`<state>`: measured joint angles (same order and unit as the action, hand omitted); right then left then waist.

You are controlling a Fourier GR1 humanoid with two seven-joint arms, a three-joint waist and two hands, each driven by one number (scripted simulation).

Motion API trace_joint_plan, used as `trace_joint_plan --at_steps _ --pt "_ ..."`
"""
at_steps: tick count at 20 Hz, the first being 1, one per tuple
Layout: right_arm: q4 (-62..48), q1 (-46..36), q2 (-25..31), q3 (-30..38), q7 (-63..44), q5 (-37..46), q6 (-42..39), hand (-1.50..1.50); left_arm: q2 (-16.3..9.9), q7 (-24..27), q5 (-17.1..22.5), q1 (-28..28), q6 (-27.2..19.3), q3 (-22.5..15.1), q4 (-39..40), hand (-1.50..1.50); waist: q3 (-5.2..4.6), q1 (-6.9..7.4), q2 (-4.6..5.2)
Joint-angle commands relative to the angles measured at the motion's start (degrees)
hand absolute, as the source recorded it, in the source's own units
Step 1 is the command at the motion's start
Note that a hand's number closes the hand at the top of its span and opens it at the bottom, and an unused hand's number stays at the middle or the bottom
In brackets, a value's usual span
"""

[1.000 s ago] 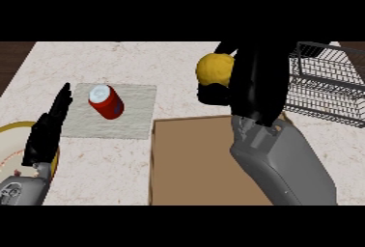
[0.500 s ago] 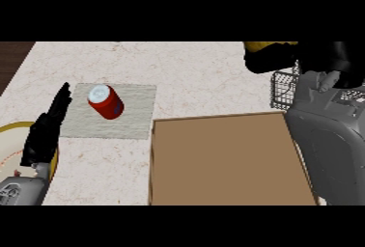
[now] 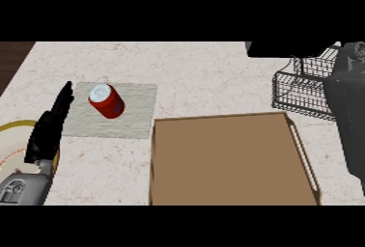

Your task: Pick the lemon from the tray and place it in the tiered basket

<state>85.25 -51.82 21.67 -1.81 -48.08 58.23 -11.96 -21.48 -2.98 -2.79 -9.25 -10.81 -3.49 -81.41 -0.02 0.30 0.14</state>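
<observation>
Up and away went the right hand [image 3: 285,48], higher and further toward the back than half a second before, and the yellow that peeked out of it then was gone from sight. Only a dark mass showed at the top edge, above the tiered basket [image 3: 303,94], with the grey right forearm [image 3: 349,120] rising along the right side. Whether those fingers were clenched round anything, I couldn't tell. The lemon itself was nowhere to be seen; my guess was that it rode inside that hand, poised over the wire basket for the drop.

Below, the brown tray [image 3: 228,159] lay bare in the middle of the counter [image 3: 200,62], which fitted a lemon already lifted out. Left of it, one red soda can [image 3: 107,101] lay tilted on one pale mat [image 3: 114,116], no part of this job. The left hand [image 3: 50,125] rested at the left edge, fingers straight and released, simply keeping out of the way. A yellow-rimmed plate [image 3: 14,144] peeked in beside it.

The count: one tray, one basket, one can, one mat, one plate, no lemon visible.
</observation>
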Motion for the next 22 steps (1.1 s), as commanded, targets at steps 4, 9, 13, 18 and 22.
trace_joint_plan --at_steps 4,9,13,18,22 --pt "-8.1 5.1 10.1 0.5 8.4 6.0 2.5 1.50 0.9 -0.3 -0.9 0.7 -0.6 0.3 -1.5 0.00 0.05 -0.03 0.02" --pt "-13.1 2.7 11.1 4.0 12.5 5.7 3.1 1.50 1.1 2.1 -1.2 2.1 1.4 1.9 -0.8 0.00 0.01 0.06 -0.05" --pt "-18.8 3.5 14.7 7.7 22.3 1.4 4.0 1.50 2.8 -0.5 -3.0 -0.5 0.0 0.8 -0.8 0.00 0.04 0.02 -0.01" --pt "-19.0 7.6 12.6 11.5 25.2 -3.5 4.0 1.50 2.6 -1.4 -3.1 2.3 1.1 1.1 -4.6 0.00 0.06 0.02 -0.15" --pt "-20.8 5.7 12.2 11.9 25.6 -4.8 0.3 1.50 2.4 2.4 -2.3 1.7 3.4 3.3 0.3 0.00 0.01 -0.03 -0.12"
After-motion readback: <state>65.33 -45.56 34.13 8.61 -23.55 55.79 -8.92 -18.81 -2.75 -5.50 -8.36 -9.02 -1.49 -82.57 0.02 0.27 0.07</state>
